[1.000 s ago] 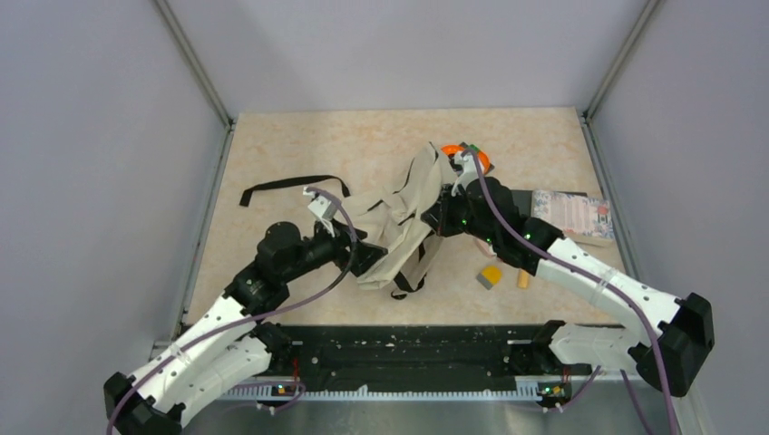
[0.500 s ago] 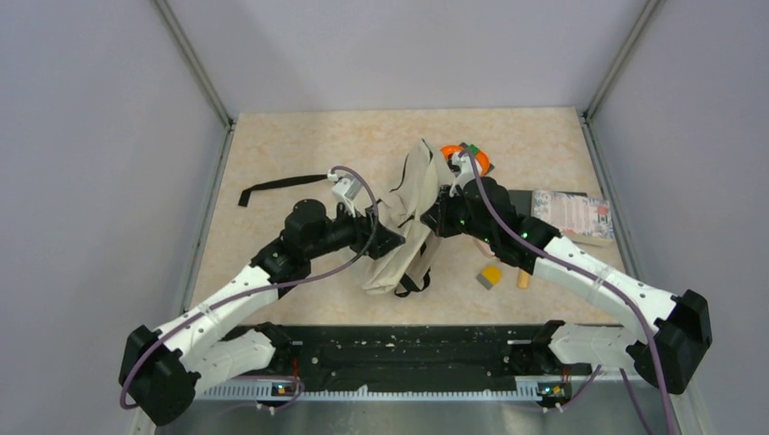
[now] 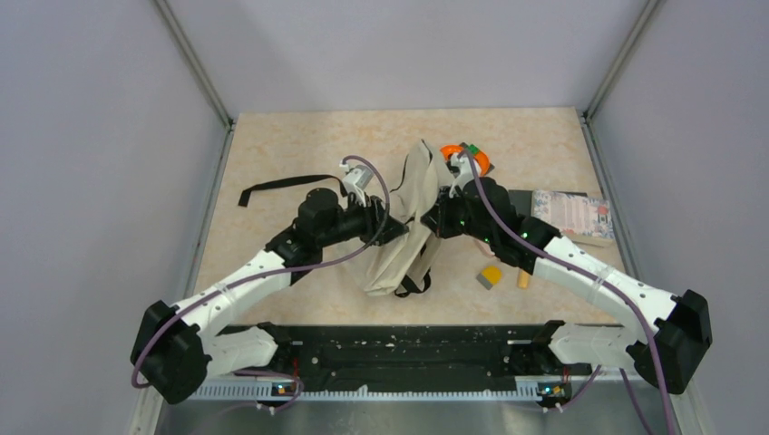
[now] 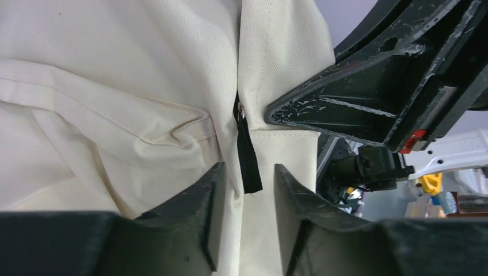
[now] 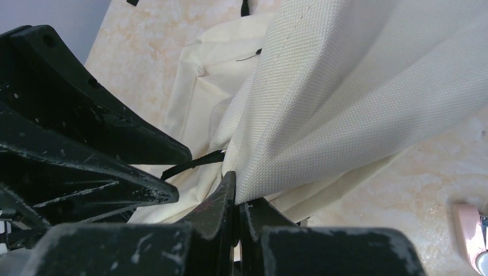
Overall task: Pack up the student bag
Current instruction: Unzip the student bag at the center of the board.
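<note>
**Left arm swung in to the bag's zipper**

Since a second ago my left gripper (image 3: 392,229) has travelled from the near left corner of the student bag (image 3: 404,258) up to the middle of its left flank. The cloth that was spread out leftward has drawn into a narrow ridge. I see cream woven fabric, creased and folded, with black straps (image 3: 410,285) showing at its near end. Its long axis runs near to far on the table (image 3: 299,145), leaning slightly right, with the far end just beside an orange ring (image 3: 464,156). From the left wrist camera the jaws stand partly apart, one on each side of a black zipper pull (image 4: 249,164), not pinching it. My right gripper (image 3: 435,217), on the bag's right flank, is clamped tight on a fold of the cloth.
</note>
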Robot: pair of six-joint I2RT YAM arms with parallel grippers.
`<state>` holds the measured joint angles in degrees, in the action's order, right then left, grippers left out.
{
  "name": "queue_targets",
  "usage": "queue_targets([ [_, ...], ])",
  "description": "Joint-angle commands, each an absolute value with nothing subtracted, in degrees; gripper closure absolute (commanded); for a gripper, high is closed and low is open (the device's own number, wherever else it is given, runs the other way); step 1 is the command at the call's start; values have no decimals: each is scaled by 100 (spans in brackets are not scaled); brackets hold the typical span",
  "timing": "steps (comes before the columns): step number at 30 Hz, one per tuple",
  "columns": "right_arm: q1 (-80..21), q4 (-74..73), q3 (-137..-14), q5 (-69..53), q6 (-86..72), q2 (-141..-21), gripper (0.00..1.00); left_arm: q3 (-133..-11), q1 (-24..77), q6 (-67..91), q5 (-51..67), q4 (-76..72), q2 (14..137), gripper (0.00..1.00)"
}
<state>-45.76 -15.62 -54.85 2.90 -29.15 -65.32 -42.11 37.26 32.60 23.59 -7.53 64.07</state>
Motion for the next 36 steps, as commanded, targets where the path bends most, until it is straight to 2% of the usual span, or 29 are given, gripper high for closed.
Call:
queue_targets([
  [1,-4625,-1316,-5792,111,-2751,-6486,100,-4492,3747,3324,2423,-1204,6579,67],
  [3,-4623,-1357,-5779,97,-2718,-6487,100,-4492,3747,3359,2432,-1295,6661,77],
  [6,-4623,-1393,-5715,52,-2659,-6492,100,-4504,3744,3401,2425,-1385,6722,99],
  [14,-4626,-1385,-5083,-289,-2756,-6501,100,-4426,3749,3598,2386,-1536,6741,100],
  [22,-4714,-501,-4027,-1015,-3412,-6502,100,-3954,3742,4299,2395,-2460,7092,100],
  [31,-5367,313,-3677,-890,-3849,-6809,100,-3696,3732,4628,1658,-2898,7142,100],
  [36,-5484,393,-3575,-710,-3877,-6754,100,-3716,3726,4649,1679,-3002,7163,100],
])
